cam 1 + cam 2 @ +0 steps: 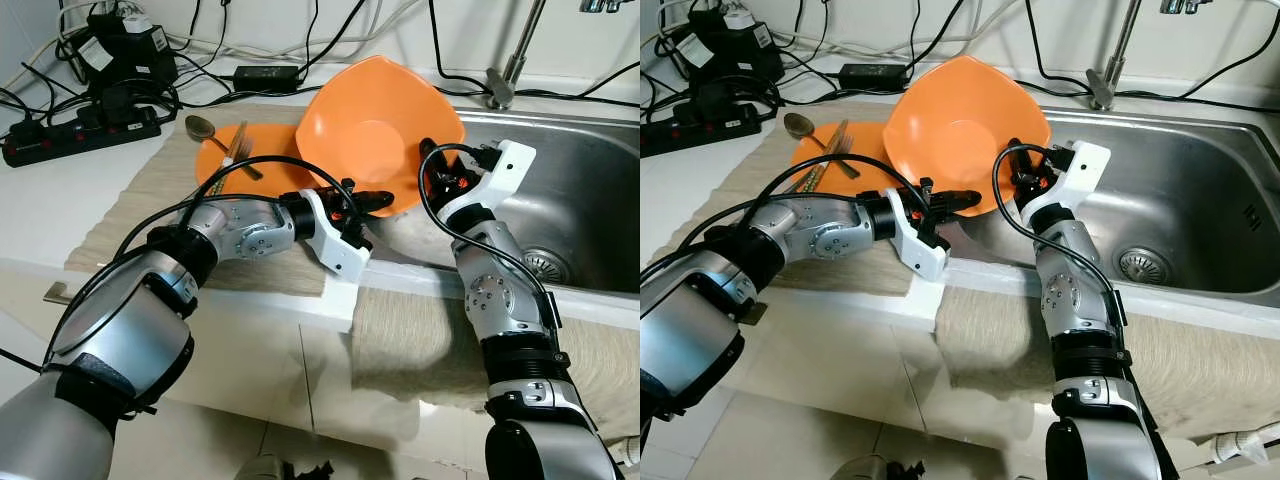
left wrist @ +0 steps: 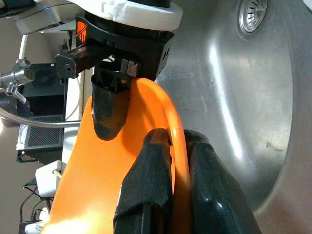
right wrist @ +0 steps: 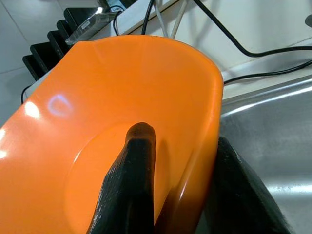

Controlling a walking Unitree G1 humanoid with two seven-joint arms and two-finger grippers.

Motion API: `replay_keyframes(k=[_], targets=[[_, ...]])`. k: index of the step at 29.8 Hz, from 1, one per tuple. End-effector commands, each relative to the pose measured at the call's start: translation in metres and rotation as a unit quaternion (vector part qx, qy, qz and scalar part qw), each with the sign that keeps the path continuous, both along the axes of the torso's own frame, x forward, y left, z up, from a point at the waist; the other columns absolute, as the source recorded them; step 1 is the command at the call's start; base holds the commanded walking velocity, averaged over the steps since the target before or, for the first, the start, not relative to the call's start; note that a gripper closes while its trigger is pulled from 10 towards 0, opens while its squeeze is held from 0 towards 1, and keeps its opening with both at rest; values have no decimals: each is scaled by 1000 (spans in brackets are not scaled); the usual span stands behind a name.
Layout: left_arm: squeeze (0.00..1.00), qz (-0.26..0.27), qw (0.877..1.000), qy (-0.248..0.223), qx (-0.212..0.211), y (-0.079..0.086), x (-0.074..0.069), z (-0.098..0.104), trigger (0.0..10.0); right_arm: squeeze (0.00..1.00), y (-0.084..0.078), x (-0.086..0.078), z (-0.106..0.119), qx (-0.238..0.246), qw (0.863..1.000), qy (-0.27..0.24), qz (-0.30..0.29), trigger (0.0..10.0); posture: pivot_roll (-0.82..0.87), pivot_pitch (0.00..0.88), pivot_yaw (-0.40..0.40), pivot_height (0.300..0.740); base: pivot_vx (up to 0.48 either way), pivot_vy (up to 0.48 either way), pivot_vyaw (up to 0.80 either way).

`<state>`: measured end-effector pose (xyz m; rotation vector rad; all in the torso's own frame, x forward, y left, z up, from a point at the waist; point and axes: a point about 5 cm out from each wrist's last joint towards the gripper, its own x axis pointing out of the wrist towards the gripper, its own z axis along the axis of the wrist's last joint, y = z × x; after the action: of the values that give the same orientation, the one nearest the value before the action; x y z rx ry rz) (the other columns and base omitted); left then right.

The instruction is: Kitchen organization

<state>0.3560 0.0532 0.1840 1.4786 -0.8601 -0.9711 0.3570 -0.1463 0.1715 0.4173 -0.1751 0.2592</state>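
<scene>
So: orange bowl (image 1: 378, 125) is held tilted on edge over the seam btw counter mat (image 1: 130, 215) and steel sink (image 1: 580, 200), open face toward the robot, both arms on it at once. Left gripper (image 1: 385, 199) pinches the lower rim, one finger inside, one outside, closed on it per left wrist view. Right gripper (image 1: 432, 168) clamps the rim's sink side the same way, fingers (image 3: 134, 180) straddling the wall. Behind, on the mat, an orange plate (image 1: 222, 160) w/ spoon (image 1: 203, 128), fork and knife (image 1: 238, 150). Key relation: the bowl leans w/ its rim running from left grip up to right grip; the basin lies to the robot's right, so right arm is nearer if the bowl goes in there, prob. w/ left letting go first.
</scene>
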Motion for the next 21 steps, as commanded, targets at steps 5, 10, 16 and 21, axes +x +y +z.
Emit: replay_keyframes(k=[5,10,16,21], targets=[[1000,-5,992,-32,-121,-11,4,43,10000,0,0,-4,-33,-21,997,76,-10,0,-8,0,59,740,0,0,0],[1000,11,990,-19,-138,-9,7,45,10000,0,1,-3,-34,-23,997,75,-9,0,-5,0,56,740,0,0,0],[1000,35,984,17,-172,-6,11,50,10000,0,1,-3,-33,-26,997,72,-13,0,-4,0,56,740,0,0,0],[0,52,981,36,-181,-2,15,54,10000,0,-1,-2,-33,-29,997,71,-20,0,-3,0,56,740,0,0,0]])
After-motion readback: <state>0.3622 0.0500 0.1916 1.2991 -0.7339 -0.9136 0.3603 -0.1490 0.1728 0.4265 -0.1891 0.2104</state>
